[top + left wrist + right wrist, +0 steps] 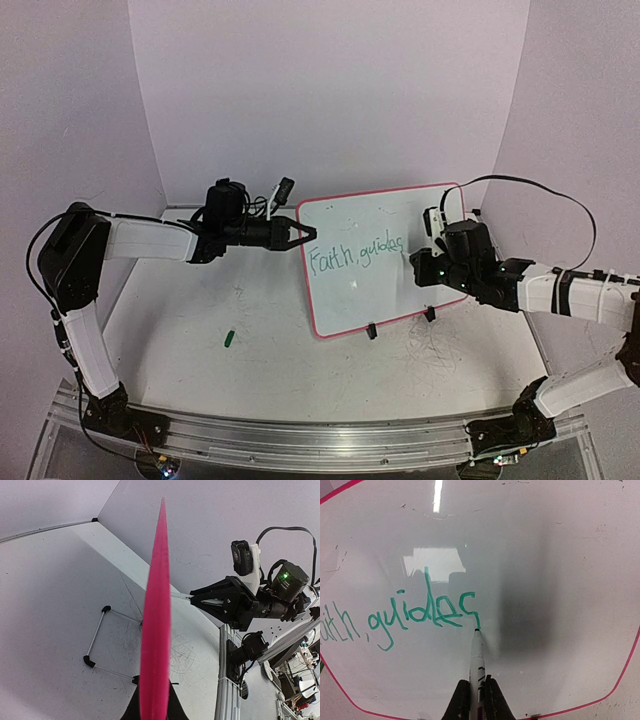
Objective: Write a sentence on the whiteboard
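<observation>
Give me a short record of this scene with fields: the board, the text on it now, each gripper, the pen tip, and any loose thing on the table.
board: the whiteboard, white with a pink frame, writing side facing the right arm
text: the sentence reads "Faith, guides" in green
left gripper: shut on the board's left edge
right gripper: shut on the marker
pen tip: touching the board at the end of "guides"
loose thing: small green object on the table, apart from the board

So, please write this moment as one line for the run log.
left gripper: shut on whiteboard edge | right gripper: shut on marker | marker tip: at end of "guides" | sentence: "Faith, guides"
</observation>
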Robot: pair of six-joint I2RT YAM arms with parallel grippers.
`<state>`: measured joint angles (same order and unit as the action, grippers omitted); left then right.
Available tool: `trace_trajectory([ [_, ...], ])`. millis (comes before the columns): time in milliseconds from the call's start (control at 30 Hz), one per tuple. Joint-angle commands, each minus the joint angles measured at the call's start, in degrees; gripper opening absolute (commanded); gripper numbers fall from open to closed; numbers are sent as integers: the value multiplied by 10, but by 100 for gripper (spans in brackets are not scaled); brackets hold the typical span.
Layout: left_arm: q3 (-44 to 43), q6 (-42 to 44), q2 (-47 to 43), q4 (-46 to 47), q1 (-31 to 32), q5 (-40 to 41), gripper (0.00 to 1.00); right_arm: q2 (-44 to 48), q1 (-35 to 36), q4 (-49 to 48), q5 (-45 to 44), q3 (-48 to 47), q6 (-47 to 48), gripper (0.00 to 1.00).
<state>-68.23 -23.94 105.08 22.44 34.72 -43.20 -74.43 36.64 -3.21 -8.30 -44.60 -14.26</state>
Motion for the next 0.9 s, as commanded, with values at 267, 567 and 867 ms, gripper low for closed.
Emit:
trace_trajectory([
  [267,-3,19,-9,-58,-2,50,0,38,0,-27,-24,-19,-6,0],
  [567,1,27,-13,-63,-3,53,0,67,-14,6,-48,-4,11,0],
  [867,7,25,-16,-67,-2,58,0,55,-14,3,-8,-14,38,0],
])
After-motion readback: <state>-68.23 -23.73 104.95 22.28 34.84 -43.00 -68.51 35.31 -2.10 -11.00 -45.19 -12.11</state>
